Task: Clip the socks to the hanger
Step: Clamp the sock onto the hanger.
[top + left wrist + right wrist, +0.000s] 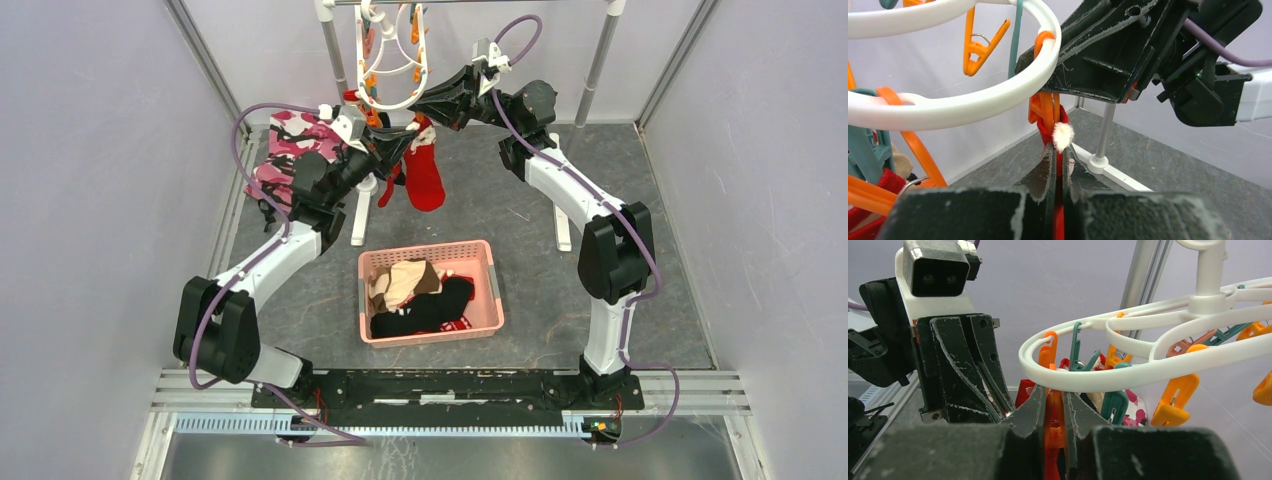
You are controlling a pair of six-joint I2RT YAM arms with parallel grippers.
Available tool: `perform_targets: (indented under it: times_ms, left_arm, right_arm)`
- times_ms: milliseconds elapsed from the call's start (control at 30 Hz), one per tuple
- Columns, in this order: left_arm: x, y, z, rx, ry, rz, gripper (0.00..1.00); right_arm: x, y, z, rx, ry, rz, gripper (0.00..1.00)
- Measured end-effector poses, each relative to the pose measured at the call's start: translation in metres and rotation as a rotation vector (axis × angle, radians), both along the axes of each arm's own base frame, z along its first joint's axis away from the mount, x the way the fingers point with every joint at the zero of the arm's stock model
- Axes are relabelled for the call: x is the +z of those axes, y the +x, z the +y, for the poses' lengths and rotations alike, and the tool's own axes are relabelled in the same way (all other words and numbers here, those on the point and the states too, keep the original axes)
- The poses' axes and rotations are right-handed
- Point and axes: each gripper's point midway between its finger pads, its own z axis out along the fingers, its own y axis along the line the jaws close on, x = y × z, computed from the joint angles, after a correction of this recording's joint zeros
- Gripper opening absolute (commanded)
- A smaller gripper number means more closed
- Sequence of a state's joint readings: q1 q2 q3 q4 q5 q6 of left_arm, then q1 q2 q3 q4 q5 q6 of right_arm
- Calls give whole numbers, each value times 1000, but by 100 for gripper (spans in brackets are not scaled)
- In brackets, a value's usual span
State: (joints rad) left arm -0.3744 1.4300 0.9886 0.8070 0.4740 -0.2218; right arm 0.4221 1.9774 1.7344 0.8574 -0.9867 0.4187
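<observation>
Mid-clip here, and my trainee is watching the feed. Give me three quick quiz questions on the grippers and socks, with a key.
1. True or false: the left gripper is shut on a red sock.
2. The right gripper squeezes: A a teal clip, B an orange clip, C a rack pole?
3. Fill in: the loose socks lie in the pink ____.

Key: 1 true; 2 B; 3 basket.

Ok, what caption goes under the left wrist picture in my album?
Left jaws hold a red sock up to an orange clip on the white hanger.
</observation>
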Motion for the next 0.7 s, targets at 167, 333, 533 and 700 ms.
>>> perform_targets:
  times_ms: [167,333,533,700]
  left_arm:
    - [5,1,1,-9,-31,9,2]
    - [6,3,0,-12,-40,16,2]
    - [7,4,3,-7,-43,10,2]
    - [8,6,8,7,-44,10,2]
  right_arm:
    - [0,0,0,0,0,0,26]
    - [-5,-5,0,10,-11,10,55]
    - [-9,-13,-2,21,-24,21,67]
    - [-13,-20,-6,11,-39,22,75]
